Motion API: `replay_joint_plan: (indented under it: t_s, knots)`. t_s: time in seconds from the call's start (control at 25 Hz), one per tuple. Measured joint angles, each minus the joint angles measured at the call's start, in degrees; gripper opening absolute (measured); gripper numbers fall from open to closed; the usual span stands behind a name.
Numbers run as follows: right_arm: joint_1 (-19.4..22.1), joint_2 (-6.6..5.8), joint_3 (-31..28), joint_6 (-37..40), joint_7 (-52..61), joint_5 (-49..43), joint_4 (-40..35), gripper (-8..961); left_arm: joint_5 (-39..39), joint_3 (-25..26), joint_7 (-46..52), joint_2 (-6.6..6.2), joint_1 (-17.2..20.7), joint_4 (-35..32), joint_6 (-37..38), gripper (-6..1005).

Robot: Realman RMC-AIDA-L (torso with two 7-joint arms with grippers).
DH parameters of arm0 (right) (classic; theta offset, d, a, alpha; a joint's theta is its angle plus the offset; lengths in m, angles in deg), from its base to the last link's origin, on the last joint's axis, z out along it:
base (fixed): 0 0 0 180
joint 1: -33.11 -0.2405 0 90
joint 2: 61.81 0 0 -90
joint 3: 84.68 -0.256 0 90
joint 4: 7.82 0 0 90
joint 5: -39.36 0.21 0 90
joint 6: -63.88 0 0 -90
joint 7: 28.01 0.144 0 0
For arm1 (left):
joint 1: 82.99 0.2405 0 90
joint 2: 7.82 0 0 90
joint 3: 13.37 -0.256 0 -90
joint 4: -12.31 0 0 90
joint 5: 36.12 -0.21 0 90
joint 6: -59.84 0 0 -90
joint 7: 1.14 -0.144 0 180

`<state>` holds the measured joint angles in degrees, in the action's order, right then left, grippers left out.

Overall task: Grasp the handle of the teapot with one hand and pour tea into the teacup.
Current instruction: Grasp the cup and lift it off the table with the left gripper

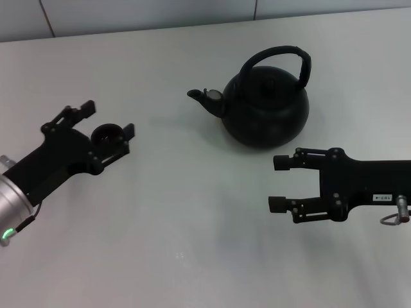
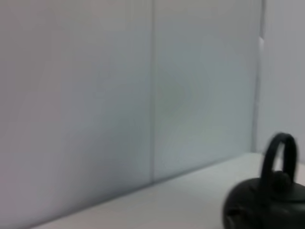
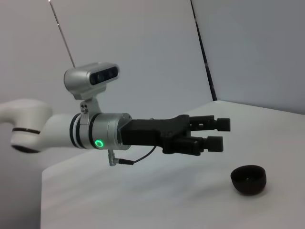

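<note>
1. Head view: my right gripper [image 1: 277, 183] hangs low over the white table [image 1: 192, 212], fingers spread wide and empty, pointing toward my left. The big round matte-black teapot [image 1: 264, 106] sits just beyond it, spout [image 1: 204, 97] turned to my left, and its thick black arched handle [image 1: 282, 61] stands upright with nothing touching it. My left gripper [image 1: 108, 120] is out on the left side, fingers parted. The tiny round black teacup [image 1: 106, 136] shows between them here, but from this angle I can't say whether they reach around it or float above it.

2. Left wrist view: mostly grey wall. The teapot [image 2: 267, 202] and its handle [image 2: 281, 152] peek in at one corner, well apart from me. My own fingers aren't shown here.

3. Right wrist view: this settles it. My left gripper [image 3: 219, 133] hovers clear above the table [image 3: 143, 191], fingers parted and holding nothing, while the teacup [image 3: 248, 179] rests on the surface below and beside the fingertips, untouched. I see no tea inside.

4. Progress, as I judge it: nothing done yet. Gripping the handle, lifting, carrying to the cup and pouring all remain.
</note>
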<state>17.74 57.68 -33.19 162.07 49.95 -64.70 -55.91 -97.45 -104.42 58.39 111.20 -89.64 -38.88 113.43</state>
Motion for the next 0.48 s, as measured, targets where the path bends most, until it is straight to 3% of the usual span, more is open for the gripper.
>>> replay_joint_plan:
  t_s: [0.04,0.08,0.16,0.2,0.28,0.48]
  knots:
    - [-0.09,0.00,0.00,-0.02,0.00,0.00,0.01,833,0.00,0.00,0.00,0.00,0.00,0.00,0.00,803]
    - [-0.23,0.01,0.00,-0.05,0.00,0.00,0.01,833,11.71,-3.11,-9.08,0.02,2.11,1.84,-1.21,802]
    - [-0.49,0.01,0.00,-0.16,0.00,0.01,0.02,833,11.71,-3.11,-9.08,0.02,2.11,1.84,-1.21,800]
    - [-0.59,0.00,0.01,-0.25,0.00,0.03,0.03,833,17.04,-5.02,-14.87,0.04,2.84,3.75,-2.78,798]
    - [-0.73,-0.04,0.01,-0.52,0.00,0.07,0.03,833,20.49,-7.03,-17.73,0.06,3.01,5.48,-4.98,796]
    - [-1.09,-0.05,0.01,-0.80,0.00,0.12,0.03,833,21.89,-7.24,-18.72,0.07,1.68,8.55,-6.57,790]
